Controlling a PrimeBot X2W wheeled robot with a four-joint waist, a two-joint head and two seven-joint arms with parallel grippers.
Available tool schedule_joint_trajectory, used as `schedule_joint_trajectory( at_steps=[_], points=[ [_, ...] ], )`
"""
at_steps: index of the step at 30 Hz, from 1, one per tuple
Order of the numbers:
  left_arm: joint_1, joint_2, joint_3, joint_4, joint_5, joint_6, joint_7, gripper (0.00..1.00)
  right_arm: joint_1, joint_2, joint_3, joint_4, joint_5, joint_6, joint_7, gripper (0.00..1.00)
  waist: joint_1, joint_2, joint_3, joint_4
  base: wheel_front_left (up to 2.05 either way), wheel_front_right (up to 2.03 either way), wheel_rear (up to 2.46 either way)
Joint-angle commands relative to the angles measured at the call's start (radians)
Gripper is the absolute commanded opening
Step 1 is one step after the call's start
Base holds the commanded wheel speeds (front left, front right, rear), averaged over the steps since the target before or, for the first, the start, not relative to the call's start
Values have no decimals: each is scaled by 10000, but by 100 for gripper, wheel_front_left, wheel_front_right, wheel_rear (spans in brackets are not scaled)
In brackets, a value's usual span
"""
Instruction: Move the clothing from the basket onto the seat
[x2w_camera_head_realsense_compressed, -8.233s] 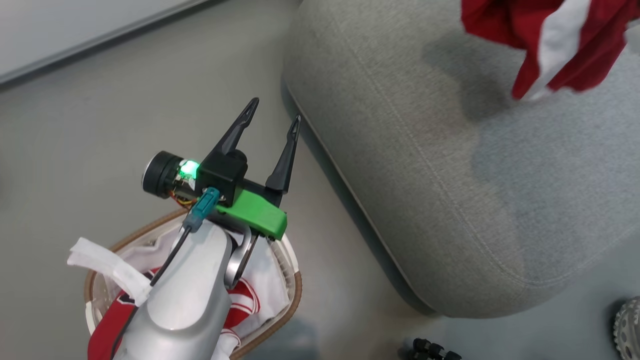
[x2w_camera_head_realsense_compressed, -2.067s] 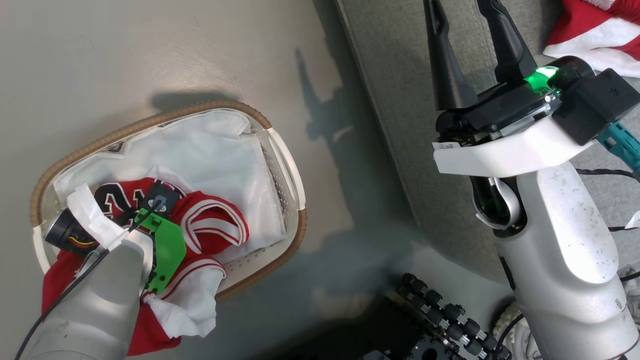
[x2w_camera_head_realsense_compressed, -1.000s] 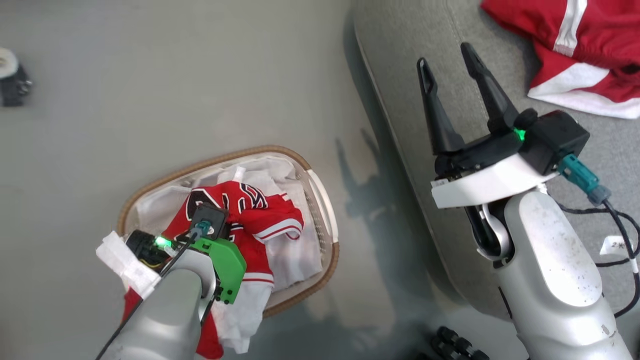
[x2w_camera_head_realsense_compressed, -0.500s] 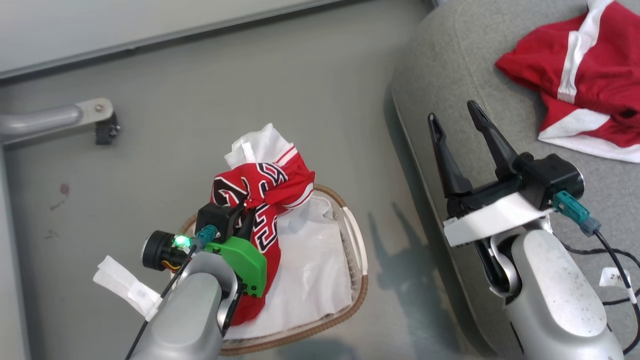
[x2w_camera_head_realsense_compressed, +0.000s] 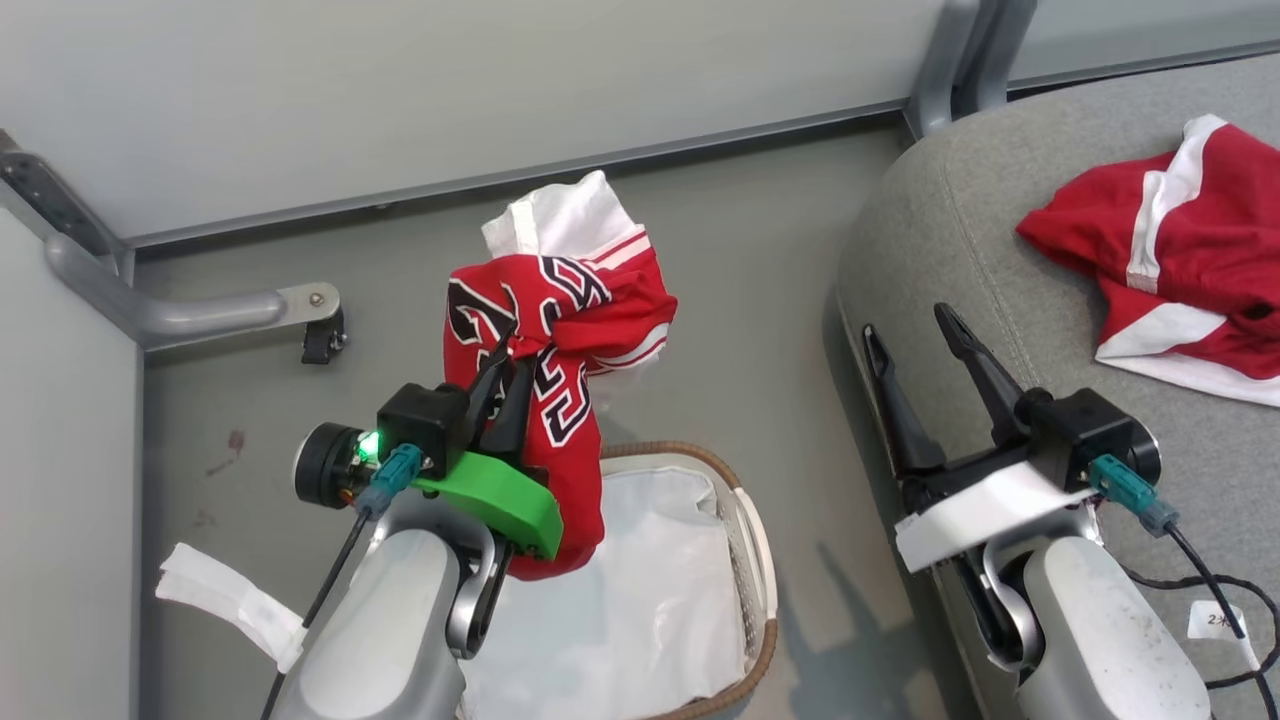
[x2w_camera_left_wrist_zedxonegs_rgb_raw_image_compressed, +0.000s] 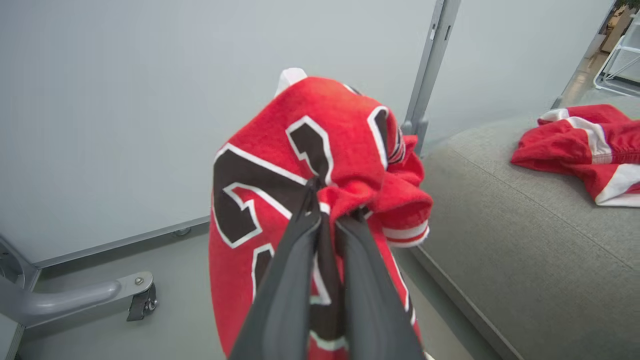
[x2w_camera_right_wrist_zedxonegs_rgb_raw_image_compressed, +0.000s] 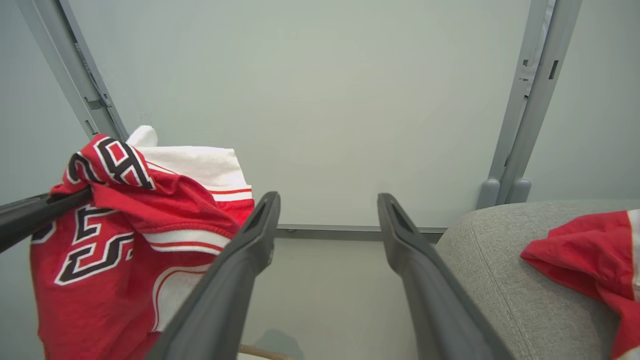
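Grey floor (x2w_camera_head_realsense_compressed: 760, 230): the seat (x2w_camera_head_realsense_compressed: 960, 230) lies right of the left tool (x2w_camera_head_realsense_compressed: 517, 348), pinched on the jersey (x2w_camera_head_realsense_compressed: 590, 300); right tool (x2w_camera_head_realsense_compressed: 905, 322) gapes, empty.

Left gripper (x2w_camera_head_realsense_compressed: 518, 348) is lifting the jersey (x2w_camera_head_realsense_compressed: 565, 405) up out of the basket (x2w_camera_head_realsense_compressed: 690, 453), now hanging clear above the liner (x2w_camera_head_realsense_compressed: 640, 580).

The fingers (x2w_camera_right_wrist_zedxonegs_rgb_raw_image_compressed: 245, 270) stand apart, the jersey (x2w_camera_right_wrist_zedxonegs_rgb_raw_image_compressed: 100, 280) hanging left, the seat (x2w_camera_right_wrist_zedxonegs_rgb_raw_image_compressed: 490, 300) right.
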Motion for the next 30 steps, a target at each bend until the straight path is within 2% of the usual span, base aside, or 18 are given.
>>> schedule_joint_trajectory(
  at_steps=[1, 7, 23, 30],
  points=[
    [139, 19, 67, -233, 6, 60, -37, 0, 242, -17, 13, 71, 12, -11, -14, 100, 1, 0, -441, 192, 0, 0, 0],
    [270, 20, 158, -1103, 79, 154, -37, 0, 733, 59, 55, 255, 27, -11, -14, 100, 1, 0, -921, 222, 0, 0, 0],
    [652, 20, 156, -1958, 28, 244, -38, 0, 1487, 114, 260, 669, 46, -11, -14, 100, 1, 0, -1479, 140, 0, 0, 0],
    [579, 20, 43, -2036, -21, 289, -38, 0, 1236, 67, 1066, 600, 108, -11, -14, 100, 1, 0, -1346, 186, 0, 0, 0]
  ],
)
